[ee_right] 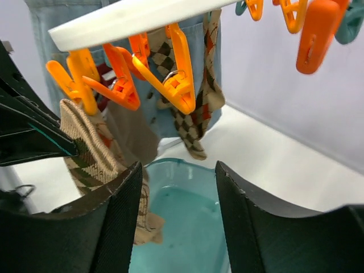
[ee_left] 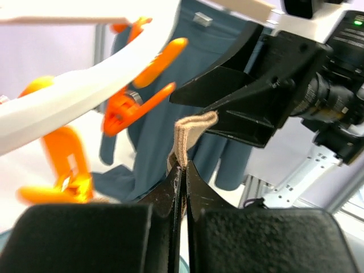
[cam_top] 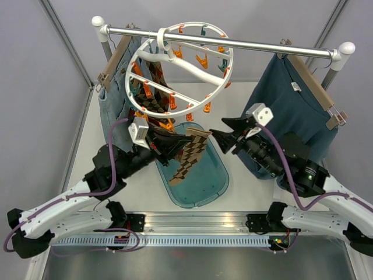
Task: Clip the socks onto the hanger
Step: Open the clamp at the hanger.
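Observation:
The hanger (cam_top: 180, 67) is a white ring on the rail, with orange clothespins (ee_right: 170, 74) under its rim (ee_left: 85, 85). Two argyle socks (cam_top: 152, 87) hang clipped at its left side and also show in the right wrist view (ee_right: 200, 108). My left gripper (cam_top: 185, 139) is shut on the cuff of another sock (cam_top: 190, 157), which dangles over the teal tub. The cuff (ee_left: 187, 133) sticks up from the shut tips (ee_left: 183, 168). My right gripper (cam_top: 217, 128) is open, just right of that sock (ee_right: 85, 148), with nothing between its fingers (ee_right: 177, 170).
A teal tub (cam_top: 204, 181) lies on the table under the hanger. Blue-grey jeans (cam_top: 113, 105) hang at the rail's left end and a teal sweater (cam_top: 297, 105) at its right, both on wooden hangers. The two grippers are close together below the ring.

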`<state>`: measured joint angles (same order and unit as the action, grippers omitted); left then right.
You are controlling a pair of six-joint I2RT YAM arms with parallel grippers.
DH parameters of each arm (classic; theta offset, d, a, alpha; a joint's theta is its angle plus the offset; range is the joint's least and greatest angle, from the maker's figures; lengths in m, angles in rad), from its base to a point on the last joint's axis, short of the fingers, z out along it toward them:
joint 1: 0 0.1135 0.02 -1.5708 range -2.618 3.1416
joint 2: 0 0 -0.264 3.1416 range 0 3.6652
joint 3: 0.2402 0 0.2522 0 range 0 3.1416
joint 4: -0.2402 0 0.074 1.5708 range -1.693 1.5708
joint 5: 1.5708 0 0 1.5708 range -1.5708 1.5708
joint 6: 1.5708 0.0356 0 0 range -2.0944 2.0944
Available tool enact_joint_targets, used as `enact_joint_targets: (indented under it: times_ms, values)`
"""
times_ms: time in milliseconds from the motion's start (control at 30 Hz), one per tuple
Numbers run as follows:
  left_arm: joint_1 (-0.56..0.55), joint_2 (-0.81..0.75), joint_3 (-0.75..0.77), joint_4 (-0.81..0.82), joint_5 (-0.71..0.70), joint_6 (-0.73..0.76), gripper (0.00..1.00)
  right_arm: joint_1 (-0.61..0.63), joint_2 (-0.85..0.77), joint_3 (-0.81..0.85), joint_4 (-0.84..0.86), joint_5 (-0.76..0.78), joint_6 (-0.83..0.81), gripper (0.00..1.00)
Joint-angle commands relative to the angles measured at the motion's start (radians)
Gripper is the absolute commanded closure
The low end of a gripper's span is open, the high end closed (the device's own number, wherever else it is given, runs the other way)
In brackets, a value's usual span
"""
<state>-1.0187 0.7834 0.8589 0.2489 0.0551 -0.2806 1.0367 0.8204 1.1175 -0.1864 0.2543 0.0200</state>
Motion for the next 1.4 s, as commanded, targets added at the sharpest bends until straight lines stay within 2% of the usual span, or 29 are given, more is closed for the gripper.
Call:
enact_joint_targets:
  times_ms: [0, 167, 433, 933, 1367]
  values:
    - [-0.001, -0.019, -0.008, -0.032, -0.121, -0.051, 0.98, -0.001, 0.026, -0.025, 0.148, 0.023, -0.178, 0.38]
    - [-0.003, -0.036, -0.012, -0.062, -0.152, -0.052, 0.98, -0.003, 0.045, -0.027, 0.217, 0.002, -0.247, 0.32]
    - [-0.001, -0.065, -0.001, -0.143, -0.327, -0.058, 0.98, -0.003, 0.065, 0.005, 0.234, -0.056, -0.296, 0.28]
    - [-0.003, -0.070, 0.019, -0.172, -0.368, -0.026, 0.98, -0.010, 0.148, 0.100, 0.245, -0.118, -0.359, 0.26]
    - [-0.001, -0.078, 0.025, -0.184, -0.380, -0.003, 0.98, -0.015, 0.200, 0.150, 0.248, -0.148, -0.388, 0.30]
